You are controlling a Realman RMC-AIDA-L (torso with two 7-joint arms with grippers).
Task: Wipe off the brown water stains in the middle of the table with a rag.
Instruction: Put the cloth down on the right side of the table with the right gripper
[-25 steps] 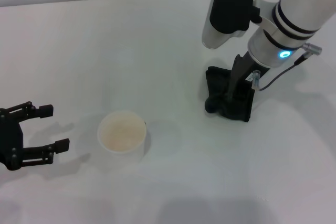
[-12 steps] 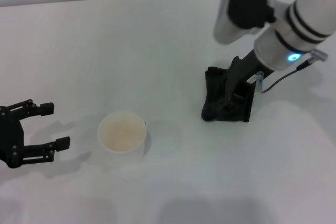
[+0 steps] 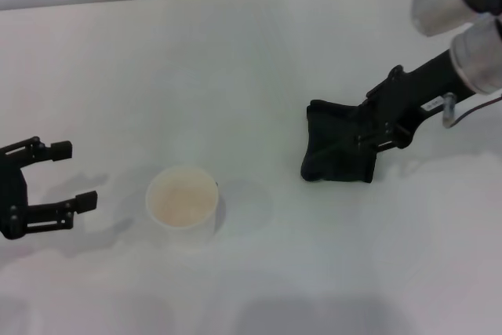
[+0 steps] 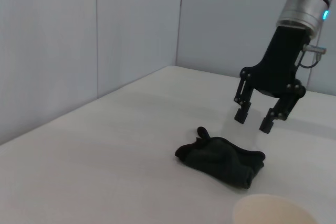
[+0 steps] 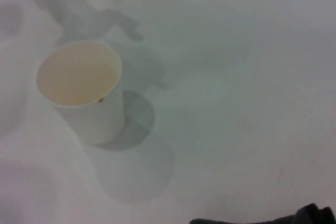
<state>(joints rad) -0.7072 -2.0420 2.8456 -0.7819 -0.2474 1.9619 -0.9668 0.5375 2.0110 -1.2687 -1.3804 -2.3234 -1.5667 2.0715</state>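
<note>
The broad white matte table [image 3: 259, 52] is viewed from above by the head camera, angled forward and down. From the left wrist, a low, near-level view is taken across the tabletop toward the crumpled black cloth rag [image 4: 220, 160]. From the right wrist, the white paper cup [image 5: 84, 92] is seen closely from above. Rag and cup are shared by all three views.

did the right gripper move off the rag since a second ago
Yes. The right gripper has lifted clear of the rag, open above it, its arm swinging toward the table's right edge.
</note>
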